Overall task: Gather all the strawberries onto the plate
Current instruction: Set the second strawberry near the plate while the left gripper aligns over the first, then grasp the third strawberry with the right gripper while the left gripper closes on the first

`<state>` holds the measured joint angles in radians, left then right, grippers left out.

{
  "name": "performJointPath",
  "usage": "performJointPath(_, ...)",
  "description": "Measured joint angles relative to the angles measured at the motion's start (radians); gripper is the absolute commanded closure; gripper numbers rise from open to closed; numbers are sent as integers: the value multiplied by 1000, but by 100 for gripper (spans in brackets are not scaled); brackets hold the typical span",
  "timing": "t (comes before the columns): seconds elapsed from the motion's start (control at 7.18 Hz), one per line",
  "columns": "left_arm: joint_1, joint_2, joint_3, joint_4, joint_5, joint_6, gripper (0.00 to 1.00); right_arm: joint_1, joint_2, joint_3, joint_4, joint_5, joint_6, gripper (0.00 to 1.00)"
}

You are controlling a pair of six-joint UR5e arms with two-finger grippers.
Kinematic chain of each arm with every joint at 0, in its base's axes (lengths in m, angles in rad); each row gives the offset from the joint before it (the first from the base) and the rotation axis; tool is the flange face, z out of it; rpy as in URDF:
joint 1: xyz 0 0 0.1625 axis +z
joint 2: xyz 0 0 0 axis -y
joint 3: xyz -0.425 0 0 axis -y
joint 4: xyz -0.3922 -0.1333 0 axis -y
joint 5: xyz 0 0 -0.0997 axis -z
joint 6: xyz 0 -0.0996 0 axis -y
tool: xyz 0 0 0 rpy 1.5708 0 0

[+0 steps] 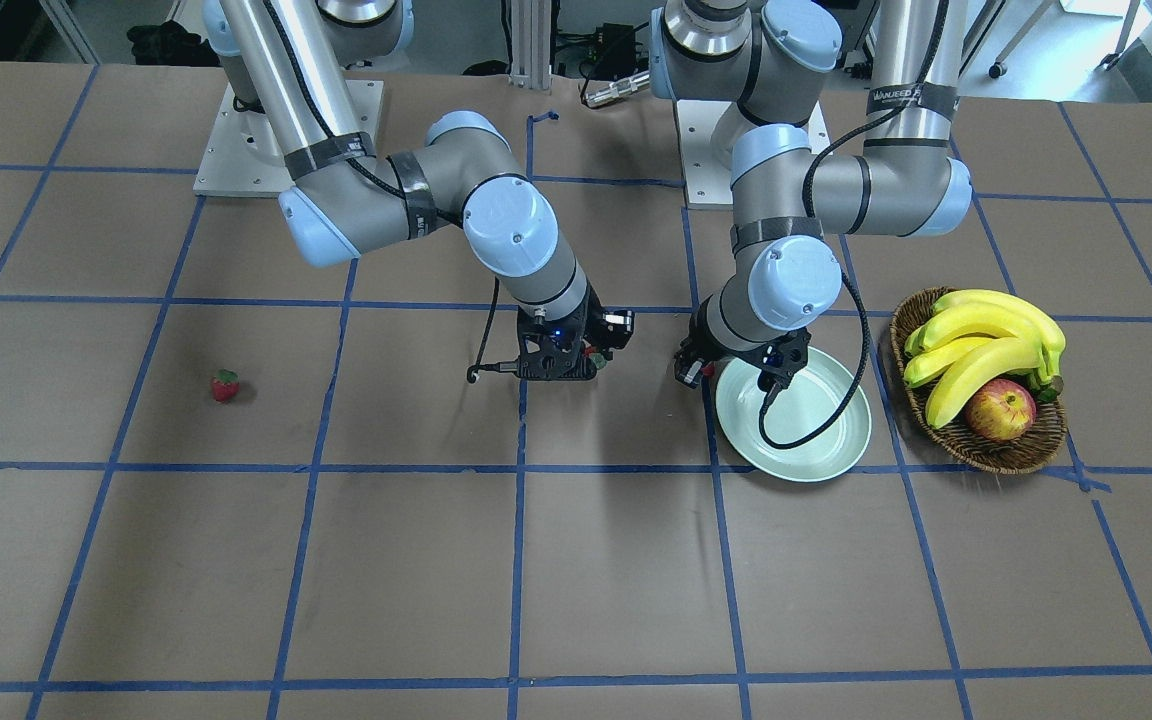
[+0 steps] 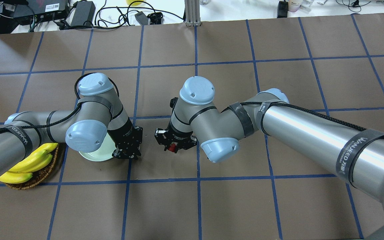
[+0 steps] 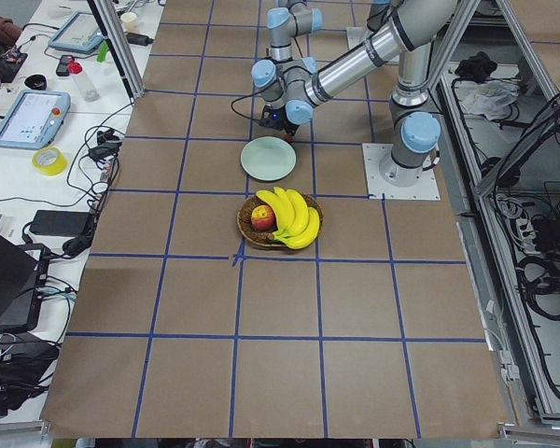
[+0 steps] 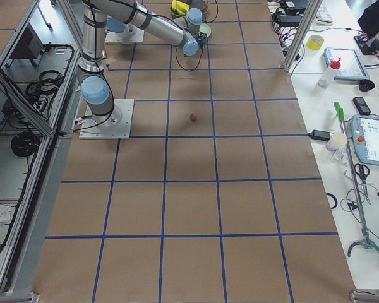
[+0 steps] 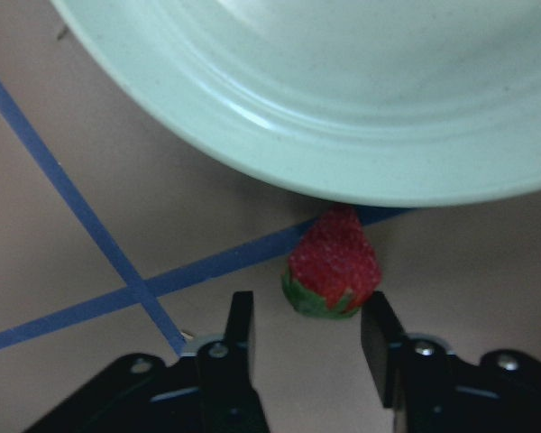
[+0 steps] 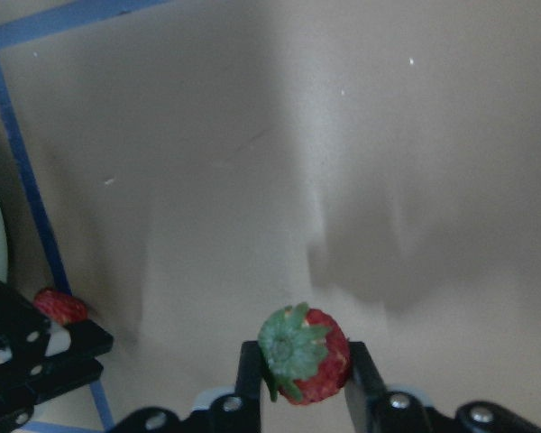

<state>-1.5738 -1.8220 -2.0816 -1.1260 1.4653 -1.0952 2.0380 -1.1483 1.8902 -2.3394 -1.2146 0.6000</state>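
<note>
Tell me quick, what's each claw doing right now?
Left gripper: open, holding nothing; loose strawberry lies at its fingertips.
Right gripper: closed, holding second strawberry.

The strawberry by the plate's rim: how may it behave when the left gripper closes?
Probably light: the strawberry is small beside the left gripper's open fingers. Its tapered body may squeeze forward against the plate. Pitted skin looks soft, easily bruised.

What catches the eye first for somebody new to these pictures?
The right gripper holds one strawberry mid-table, while the open left gripper hangs over a second strawberry at the rim of the green plate. A third strawberry lies alone far to the robot's right, and yellow bananas fill a basket beside the plate.
</note>
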Motion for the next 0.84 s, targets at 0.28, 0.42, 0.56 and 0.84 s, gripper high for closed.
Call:
performJointPath(0.28,0,14,13,-3,-11,-3,43,5,-5,20,-9,-20,21,5)
performJointPath(0.42,1,17,19,-9,-14,-2,0,4,-19,20,-6,-26,32,0)
performJointPath(0.56,3,19,22,-11,-17,2,0,-1,-44,21,6,-43,32,0)
performJointPath(0.84,6,20,29,-11,-16,6,0,-66,-95,20,47,-135,-17,0)
